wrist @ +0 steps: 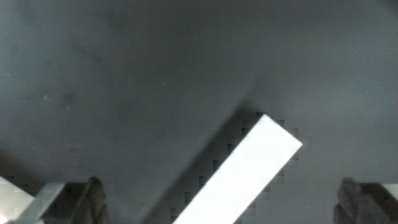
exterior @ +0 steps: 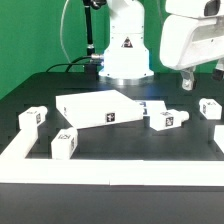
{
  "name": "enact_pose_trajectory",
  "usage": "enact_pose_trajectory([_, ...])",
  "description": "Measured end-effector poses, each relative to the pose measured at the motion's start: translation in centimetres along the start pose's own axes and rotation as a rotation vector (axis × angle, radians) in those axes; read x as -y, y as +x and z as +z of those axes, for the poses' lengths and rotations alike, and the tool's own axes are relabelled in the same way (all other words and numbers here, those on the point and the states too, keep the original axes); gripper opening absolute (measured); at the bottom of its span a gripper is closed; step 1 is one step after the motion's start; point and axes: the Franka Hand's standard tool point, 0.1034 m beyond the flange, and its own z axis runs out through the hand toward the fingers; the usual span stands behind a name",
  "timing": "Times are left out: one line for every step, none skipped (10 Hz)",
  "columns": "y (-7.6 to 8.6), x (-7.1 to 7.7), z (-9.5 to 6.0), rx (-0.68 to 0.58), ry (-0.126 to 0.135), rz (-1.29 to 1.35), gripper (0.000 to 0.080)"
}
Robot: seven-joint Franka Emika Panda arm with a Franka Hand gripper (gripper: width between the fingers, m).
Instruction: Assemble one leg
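Observation:
Four small white legs with tag stickers lie on the black table: one at the exterior view's left point(exterior: 35, 117), one in front of it point(exterior: 65, 144), one right of the panel point(exterior: 163, 121), and one at the far right point(exterior: 210, 108). The large flat white square panel point(exterior: 100, 107) lies in the middle. My gripper point(exterior: 200, 78) hangs high at the back right, above the table and clear of every leg. In the wrist view my gripper point(wrist: 222, 205) is open and empty, its fingers point(wrist: 80, 200) wide apart. No leg shows there.
A white raised border point(exterior: 90, 167) runs along the table's front and up its left side. The robot's white base point(exterior: 125, 60) stands at the back middle. The wrist view shows a slanted white strip point(wrist: 249, 165) on the dark table; I cannot tell what it belongs to.

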Motion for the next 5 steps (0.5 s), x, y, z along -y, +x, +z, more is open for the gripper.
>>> enact_pose_trajectory([-0.15, 0.06, 0.03, 0.009, 0.004, 0.011, 0.0649])
enact_pose_trajectory([-0.16, 0.07, 0.03, 0.010, 0.004, 0.012, 0.0649])
enact_pose_trajectory([-0.16, 0.07, 0.04, 0.010, 0.004, 0.012, 0.0649])
enact_pose_trajectory([-0.17, 0.08, 0.09, 0.010, 0.005, 0.012, 0.0649])
enact_pose_trajectory([-0.18, 0.08, 0.10, 0.010, 0.005, 0.012, 0.0649])
